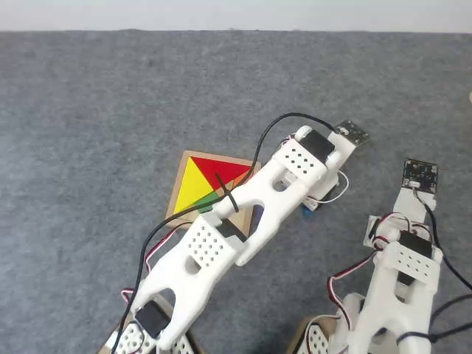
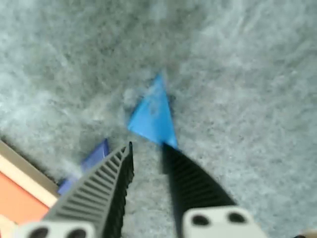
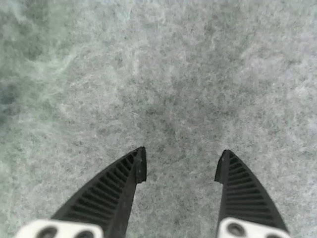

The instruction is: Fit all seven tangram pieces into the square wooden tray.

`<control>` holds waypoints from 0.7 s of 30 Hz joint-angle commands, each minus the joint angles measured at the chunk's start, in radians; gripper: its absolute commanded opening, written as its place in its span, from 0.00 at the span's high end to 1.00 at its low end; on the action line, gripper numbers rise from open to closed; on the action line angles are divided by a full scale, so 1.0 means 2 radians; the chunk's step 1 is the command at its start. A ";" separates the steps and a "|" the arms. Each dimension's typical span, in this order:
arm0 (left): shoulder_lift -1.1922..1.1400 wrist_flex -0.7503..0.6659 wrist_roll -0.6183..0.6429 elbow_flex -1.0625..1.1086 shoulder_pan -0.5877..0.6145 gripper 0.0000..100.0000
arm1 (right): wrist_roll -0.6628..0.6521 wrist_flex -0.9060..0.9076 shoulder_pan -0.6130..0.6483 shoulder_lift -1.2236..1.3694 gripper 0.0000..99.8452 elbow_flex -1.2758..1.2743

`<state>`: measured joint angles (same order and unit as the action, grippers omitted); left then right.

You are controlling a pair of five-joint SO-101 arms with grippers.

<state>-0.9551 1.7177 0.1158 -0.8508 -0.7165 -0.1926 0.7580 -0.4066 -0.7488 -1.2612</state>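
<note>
Left gripper (image 2: 146, 148) at a blue triangle (image 2: 153, 116) beside the square wooden tray (image 1: 178, 184).
Nearest, the right gripper (image 3: 183, 166) hangs over grey carpet (image 3: 148, 74), fingers spread wide, grasping nothing. The left gripper's fingers are slightly parted, released, their tips at the triangle's corner, 3 o'clock from the tray. The tray holds yellow (image 1: 193, 184), red (image 1: 221, 171) and green (image 1: 208, 199) pieces.

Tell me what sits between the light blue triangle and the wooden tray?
A darker blue piece lies there on the grey mat, in the left wrist view.

lab bench: grey felt mat (image 1: 81, 110), white robot arms (image 1: 199, 258).
</note>
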 commanded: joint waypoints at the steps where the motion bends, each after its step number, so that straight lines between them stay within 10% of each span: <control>1: 0.079 0.019 -0.005 -0.006 0.054 0.79 | -0.002 -0.004 -0.006 -0.016 0.77 0.006; 7: 0.316 0.019 -0.027 0.002 0.272 0.82 | -0.006 0.032 0.026 -0.015 0.77 0.043; 14: 0.503 -0.002 -0.092 0.165 0.545 0.81 | 0.049 0.169 0.202 -0.014 0.77 0.198; 21: 0.539 -0.157 -0.092 0.467 0.677 0.81 | 0.128 0.092 0.373 0.027 0.77 0.214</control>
<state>0.0621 1.5965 -0.0560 -0.2447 0.5324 -0.0084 1.0142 0.2470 -0.7334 -0.8823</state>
